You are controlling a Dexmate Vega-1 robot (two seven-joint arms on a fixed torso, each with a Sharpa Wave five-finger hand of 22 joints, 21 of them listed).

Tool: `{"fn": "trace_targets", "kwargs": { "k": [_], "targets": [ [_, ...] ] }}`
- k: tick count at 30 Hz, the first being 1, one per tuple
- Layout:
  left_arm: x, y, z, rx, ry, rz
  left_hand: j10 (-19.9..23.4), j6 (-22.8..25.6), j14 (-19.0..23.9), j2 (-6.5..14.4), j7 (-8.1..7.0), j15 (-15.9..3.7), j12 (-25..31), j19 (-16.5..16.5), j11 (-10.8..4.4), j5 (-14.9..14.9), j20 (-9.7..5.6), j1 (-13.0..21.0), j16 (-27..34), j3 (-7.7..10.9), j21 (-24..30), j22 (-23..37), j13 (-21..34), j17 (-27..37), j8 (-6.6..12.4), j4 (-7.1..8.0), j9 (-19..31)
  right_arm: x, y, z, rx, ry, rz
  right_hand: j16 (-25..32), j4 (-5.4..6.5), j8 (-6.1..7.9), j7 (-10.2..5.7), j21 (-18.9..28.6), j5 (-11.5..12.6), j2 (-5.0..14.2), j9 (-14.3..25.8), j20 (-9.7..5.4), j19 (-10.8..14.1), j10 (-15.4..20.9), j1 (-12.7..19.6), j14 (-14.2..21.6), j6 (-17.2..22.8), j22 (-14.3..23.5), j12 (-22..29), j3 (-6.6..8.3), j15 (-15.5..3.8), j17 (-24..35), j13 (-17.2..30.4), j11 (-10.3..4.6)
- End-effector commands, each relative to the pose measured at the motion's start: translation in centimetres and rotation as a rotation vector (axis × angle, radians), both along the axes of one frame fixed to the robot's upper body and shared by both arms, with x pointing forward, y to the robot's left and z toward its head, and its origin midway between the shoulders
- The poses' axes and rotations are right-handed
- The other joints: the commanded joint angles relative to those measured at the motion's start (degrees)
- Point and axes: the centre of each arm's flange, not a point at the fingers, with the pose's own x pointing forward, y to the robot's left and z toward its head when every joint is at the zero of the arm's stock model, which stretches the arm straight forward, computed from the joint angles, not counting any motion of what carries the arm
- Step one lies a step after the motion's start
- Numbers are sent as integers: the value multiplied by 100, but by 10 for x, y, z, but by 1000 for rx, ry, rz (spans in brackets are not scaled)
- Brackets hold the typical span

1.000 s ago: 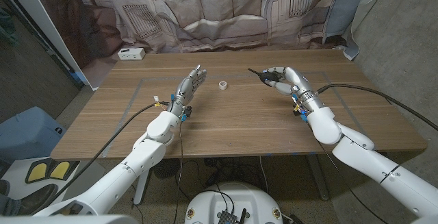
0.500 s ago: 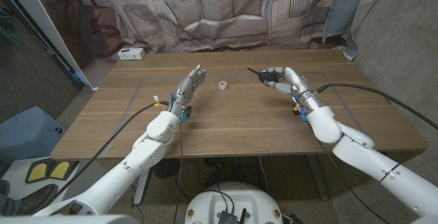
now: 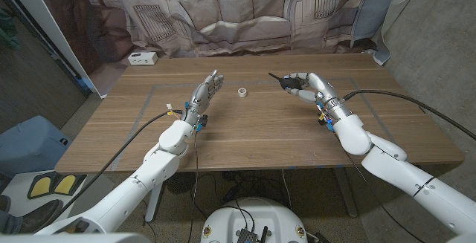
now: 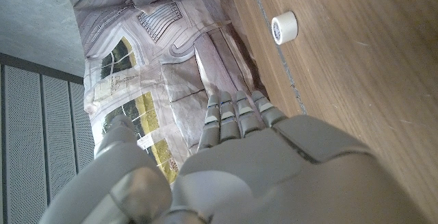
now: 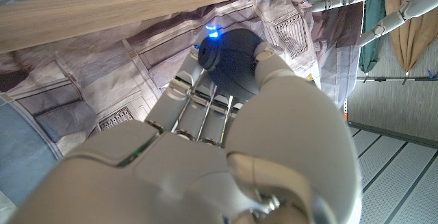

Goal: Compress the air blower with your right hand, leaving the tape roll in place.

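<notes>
Toward the far right of the table (image 3: 245, 135), your right hand (image 3: 306, 85) is wrapped around the air blower (image 3: 291, 84), fingers curled over the dark bulb and the thumb closing from the other side. The right wrist view confirms it: the fingers (image 5: 198, 97) reach up around the round, dark body (image 5: 233, 63), which shows a small blue glint. So the thing you have to work on lies nowhere away from the hand; it sits inside the grasp, and the move ahead, as I read it, is a simple tightening of the fingers rather than any reach.

The blower's long axis runs roughly across the table, with its thin black nozzle sticking out past your fingertips toward the robot's left and slightly away from it. The bulb is lifted well clear of the wood.

Off that line, nearer the robot, sits the tape roll (image 3: 242, 91), small and white, well apart from the nozzle tip, between your two hands. Keep the squeeze in place and the roll should go untouched.

Your left hand (image 3: 206, 94) is nearer the roll, standing on its edge with fingers straight and together, holding nothing; the left wrist view shows the roll (image 4: 284, 27) well beyond its fingertips.
</notes>
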Motion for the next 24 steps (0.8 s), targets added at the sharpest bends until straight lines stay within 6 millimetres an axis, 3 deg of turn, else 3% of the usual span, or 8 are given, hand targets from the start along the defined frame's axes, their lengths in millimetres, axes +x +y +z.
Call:
{"fn": "trace_targets", "kwargs": {
  "k": [1, 24],
  "targets": [
    [0, 2, -2, -3, 6, 2, 35, 42, 54, 48, -6, 16, -11, 25, 23, -2, 37, 23, -18, 24, -28, 26, 7, 33, 40, -21, 27, 0, 1, 0, -5, -1, -2, -47, -11, -23, -3, -11, -6, 3, 16, 7, -49, -58, -67, -53, -44, 17, -18, -42, -222, 31, 17, 25],
    [2, 7, -7, -15, 23, -1, 41, 39, 57, 56, -8, 13, -9, 30, 24, -2, 34, 24, -18, 29, -25, 26, 7, 33, 37, -28, 27, -2, 7, 0, -23, 1, -3, -76, -48, -15, 31, -29, -21, -94, 13, 53, -96, -141, -111, -145, -95, 11, -8, -124, -163, 47, 16, 61]
  ]
}}
